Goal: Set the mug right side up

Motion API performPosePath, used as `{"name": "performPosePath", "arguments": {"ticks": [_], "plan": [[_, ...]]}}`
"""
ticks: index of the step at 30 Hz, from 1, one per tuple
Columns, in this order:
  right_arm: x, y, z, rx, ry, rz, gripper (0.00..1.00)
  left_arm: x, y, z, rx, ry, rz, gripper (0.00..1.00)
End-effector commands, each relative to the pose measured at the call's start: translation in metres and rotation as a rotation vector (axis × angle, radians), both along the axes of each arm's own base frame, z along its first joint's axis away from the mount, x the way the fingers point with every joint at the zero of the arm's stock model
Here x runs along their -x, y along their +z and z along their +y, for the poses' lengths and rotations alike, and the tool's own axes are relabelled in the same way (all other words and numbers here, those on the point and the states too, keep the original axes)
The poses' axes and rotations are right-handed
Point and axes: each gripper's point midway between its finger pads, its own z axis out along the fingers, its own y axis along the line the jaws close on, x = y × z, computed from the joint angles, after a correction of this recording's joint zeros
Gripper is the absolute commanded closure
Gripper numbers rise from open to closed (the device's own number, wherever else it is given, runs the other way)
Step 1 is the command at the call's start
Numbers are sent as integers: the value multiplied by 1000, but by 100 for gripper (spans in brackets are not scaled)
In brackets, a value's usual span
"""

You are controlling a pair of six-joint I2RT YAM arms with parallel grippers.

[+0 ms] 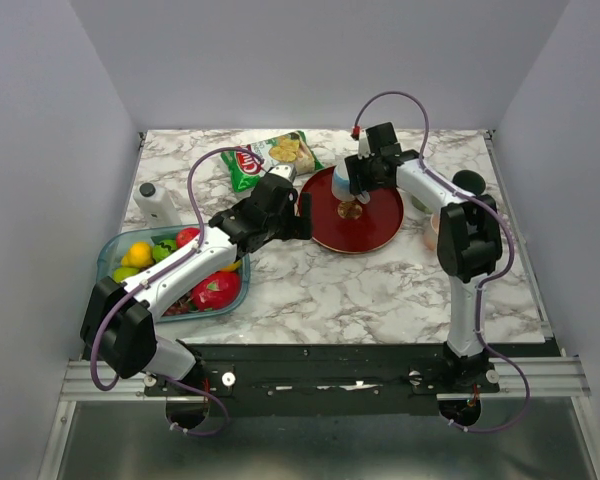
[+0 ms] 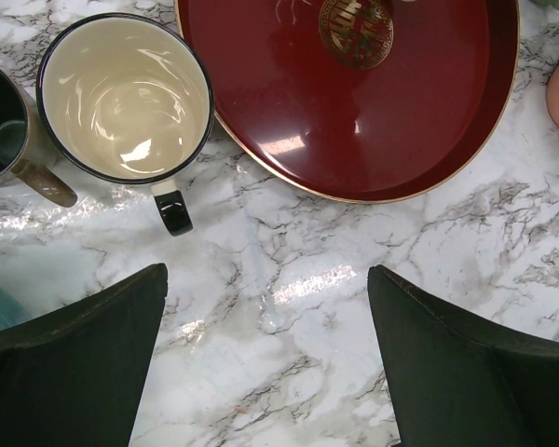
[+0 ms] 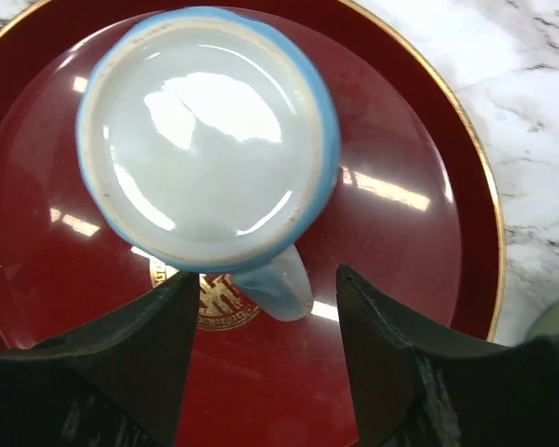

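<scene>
Dark, wedge-shaped fingers (image 3: 121, 372) of the right tool (image 3: 265, 298) are seen closest. They are held apart, the mug's curved handle lying between them with a gap on either side. The mug (image 3: 205, 140) is stood upside down on a round red plate (image 3: 419, 279). Its glossy white base is turned upward and ringed by a pale blue wall. The plate is lacquer-smooth, edged with a thin gold line and marked with a gold emblem. It is set on a white worktop (image 1: 360, 290) veined in grey like marble.

Just beside the plate, a cream mug (image 2: 126, 98) with a dark rim is stood upright next to a darker mug (image 2: 5, 130). Over bare marble near them, the left tool (image 2: 265, 363) is spread wide, with nothing gripped. Farther out, a crinkled green snack bag (image 1: 275, 158) and a translucent tub (image 1: 105, 255) of fruit are found.
</scene>
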Motion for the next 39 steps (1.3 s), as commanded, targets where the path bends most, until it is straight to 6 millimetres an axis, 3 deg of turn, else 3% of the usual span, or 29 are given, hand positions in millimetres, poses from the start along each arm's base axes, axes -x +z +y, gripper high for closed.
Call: {"name": "performPosePath", "arguments": {"ticks": [1,9,17,18,20,23,27,28,30,31,34,35,37,39], "plan": [[-10,9,23,-46,88,-54,38,1,4,-1,6,-8,-10,4],[-13,6,26,-23,104,-63,52,1,3,1,-6,-5,-12,3],[-20,0,22,39,87,-59,76,1,4,2,-4,-7,-14,3],[-19,-2,22,46,88,-51,80,2,5,2,-4,-8,-16,3],[-22,-2,21,59,80,-54,99,2,6,2,-4,-9,-18,3],[-20,-1,21,63,79,-52,99,2,7,2,0,-7,-19,3],[-14,15,25,16,77,-65,99,5,9,2,11,-12,-19,3],[-12,32,28,-17,65,-85,99,5,10,1,16,-14,-19,3],[-4,41,33,-72,65,-79,99,7,10,2,26,-15,-16,3],[1,58,37,-122,42,-89,99,9,11,1,33,-21,-13,3],[21,70,48,-234,39,-46,99,13,12,-2,62,-35,-14,3],[30,86,53,-285,55,-53,99,15,15,-2,72,-38,-19,3],[43,87,58,-355,35,-19,99,17,13,-2,82,-44,-17,3],[57,108,67,-445,60,-28,99,22,13,-3,99,-56,-13,3]]}}
